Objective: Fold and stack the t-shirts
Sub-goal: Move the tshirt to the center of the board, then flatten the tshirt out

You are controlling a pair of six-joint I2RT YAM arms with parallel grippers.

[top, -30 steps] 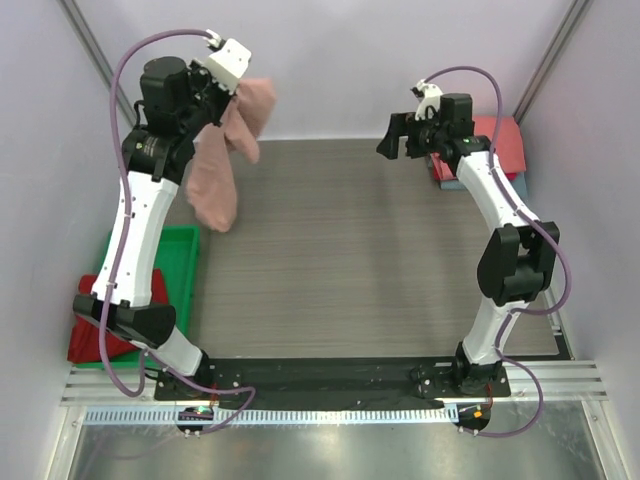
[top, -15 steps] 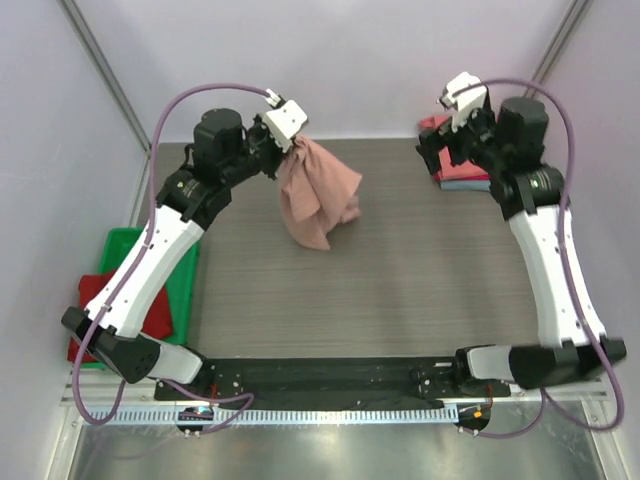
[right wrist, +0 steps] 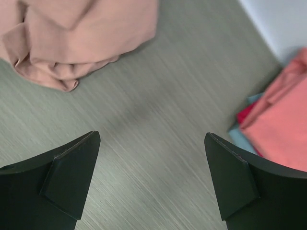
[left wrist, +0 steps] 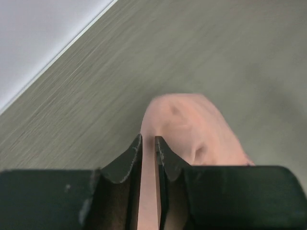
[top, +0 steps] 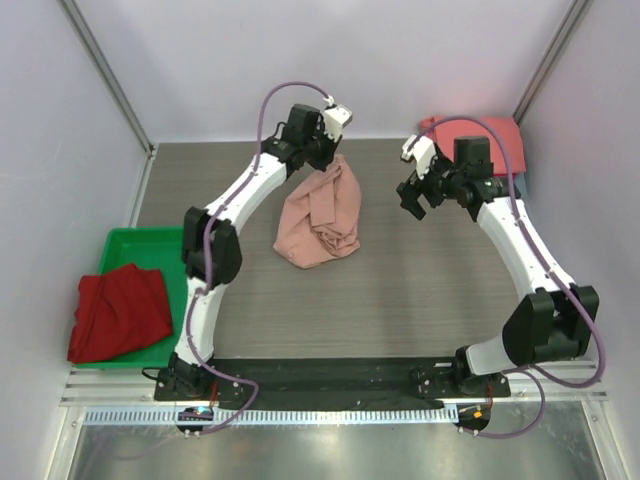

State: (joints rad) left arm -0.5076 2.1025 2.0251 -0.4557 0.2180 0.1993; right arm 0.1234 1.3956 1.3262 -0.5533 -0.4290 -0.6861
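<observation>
Pinching a fold of the pink shirt (top: 318, 215), my left gripper (left wrist: 148, 139) is clamped almost closed, with a thin band of cloth showing in the slit between its fingers. That pinch sits toward 12 o'clock on the table (top: 420, 290). From it the shirt slumps into a crumpled heap spreading toward 6 o'clock, most of it resting on the surface.

I judge the shirt light and entirely limp. It will sag, bunch and drag rather than keep any shape, and a single pinch only gathers it into a rope. To spread it flat I would want two holds well apart along one edge, at the shoulders or the hem corners. In this heap I cannot tell which edge is which.

My right gripper (right wrist: 151, 139) is spread wide and holds nothing. It hovers over bare table, with the heap at its 10 o'clock and the folded stack (top: 495, 130), coral-red on top, at its 3 o'clock. That stack sits in the table's 1 o'clock corner. A dark red shirt (top: 120, 312) lies bunched in the green tray (top: 145, 245) at 8 o'clock.
</observation>
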